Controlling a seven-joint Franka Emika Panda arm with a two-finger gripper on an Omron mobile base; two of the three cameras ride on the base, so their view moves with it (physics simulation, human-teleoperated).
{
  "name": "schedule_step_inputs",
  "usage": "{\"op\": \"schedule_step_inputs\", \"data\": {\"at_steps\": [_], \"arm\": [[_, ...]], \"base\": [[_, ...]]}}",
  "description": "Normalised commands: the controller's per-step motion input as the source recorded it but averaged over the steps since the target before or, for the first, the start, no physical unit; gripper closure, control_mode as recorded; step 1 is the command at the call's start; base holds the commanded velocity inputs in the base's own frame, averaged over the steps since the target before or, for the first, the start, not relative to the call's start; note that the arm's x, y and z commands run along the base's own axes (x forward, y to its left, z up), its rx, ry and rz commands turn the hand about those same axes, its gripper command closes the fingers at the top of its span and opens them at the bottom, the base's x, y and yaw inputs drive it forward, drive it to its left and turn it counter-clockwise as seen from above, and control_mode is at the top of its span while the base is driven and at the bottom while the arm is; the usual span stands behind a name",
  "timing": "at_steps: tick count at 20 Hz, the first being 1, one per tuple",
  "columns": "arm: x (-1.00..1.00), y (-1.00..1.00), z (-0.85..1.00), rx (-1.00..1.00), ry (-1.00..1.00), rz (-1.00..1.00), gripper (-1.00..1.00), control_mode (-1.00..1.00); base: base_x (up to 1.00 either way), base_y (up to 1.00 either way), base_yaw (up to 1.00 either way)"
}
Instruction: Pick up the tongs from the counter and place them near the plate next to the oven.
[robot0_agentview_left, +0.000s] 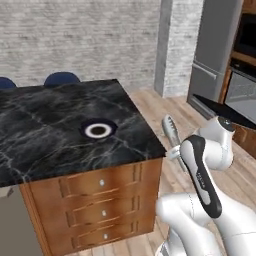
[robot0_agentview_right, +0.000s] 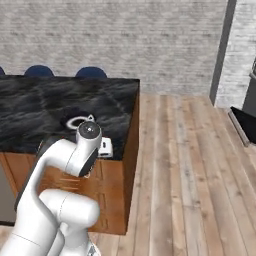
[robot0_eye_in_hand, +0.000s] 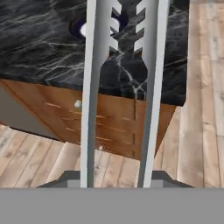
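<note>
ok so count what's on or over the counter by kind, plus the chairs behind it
tongs: 1, held off the counter's edge
plate: 1, on the counter
blue chairs: 2 in the left base view, 3 in the right base view
total: 5 by the right base view

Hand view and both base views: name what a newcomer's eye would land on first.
In the hand view, the tongs rise from the end effector, ridged tips toward the plate. In the left base view they stand off the counter corner, above the wooden floor.
</note>
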Motion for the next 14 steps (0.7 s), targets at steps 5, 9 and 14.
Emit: {"op": "schedule_step_inputs", "data": {"at_steps": [5,9,14], "arm": [[0.00,0.00,0.00,0.00,0.00,0.00,1.00,1.00],[0.00,0.00,0.00,0.00,0.00,0.00,1.00,1.00],[0.00,0.00,0.00,0.00,0.00,0.00,1.00,1.00]], "base": [[0.99,0.94,0.12],[0.91,0.99,0.12],[0.61,1.00,0.07]]}}
